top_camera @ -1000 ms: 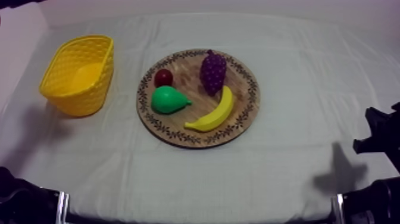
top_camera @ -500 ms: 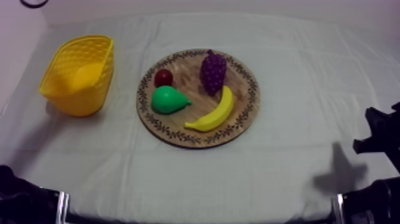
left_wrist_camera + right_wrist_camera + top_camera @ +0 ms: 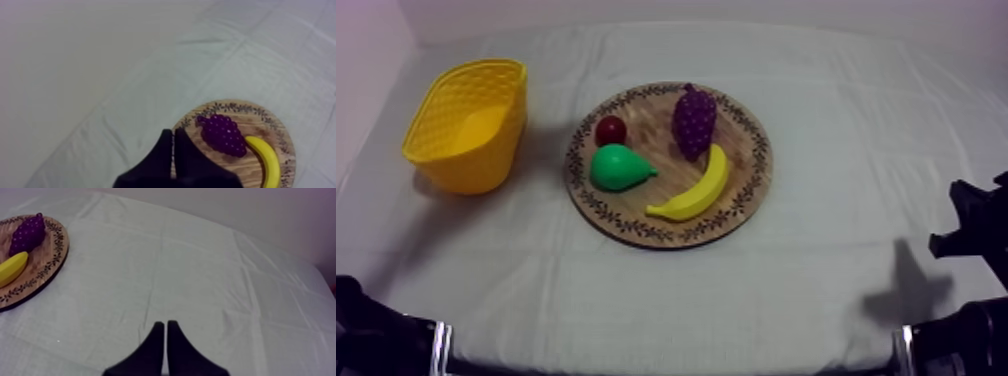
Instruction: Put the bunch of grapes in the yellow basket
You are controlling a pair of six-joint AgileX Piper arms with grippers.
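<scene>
Top view: a round wooden board [image 3: 754, 190] with a dark patterned rim lies mid-table on the creased grey-white cloth [image 3: 816, 290].
Task's thing: the dark purple, knobbly bunch of grapes [image 3: 694, 120] lies on the far part of the wooden board, stem end toward the far rim, with no gripper on it.
Neighbours on the board: a curved yellow toy banana [image 3: 696, 188] lies just beside the lower end of the grapes. A glossy green toy pear [image 3: 618, 167] lies to the left of the banana. A small red fruit [image 3: 611, 130] sits just beyond the pear, near the left rim.
Basket: the oval yellow basket [image 3: 476, 165] with openwork plastic walls stands on the cloth to the left of the board, apart from it, with nothing visible inside.
Left gripper [image 3: 173, 131]: in the left wrist view its two black fingers lie pressed together as a narrow wedge, holding nothing. The tip points toward the board's rim, with the grapes and banana beyond it. It hangs high above the table.
Right gripper [image 3: 165, 323]: in the right wrist view its fingers are likewise closed on each other, empty, above bare cloth and well apart from the board.
Arms: the right arm [image 3: 976, 235] shows as black shapes at the table's right edge, and the left arm [image 3: 376, 340] sits low at the left.
</scene>
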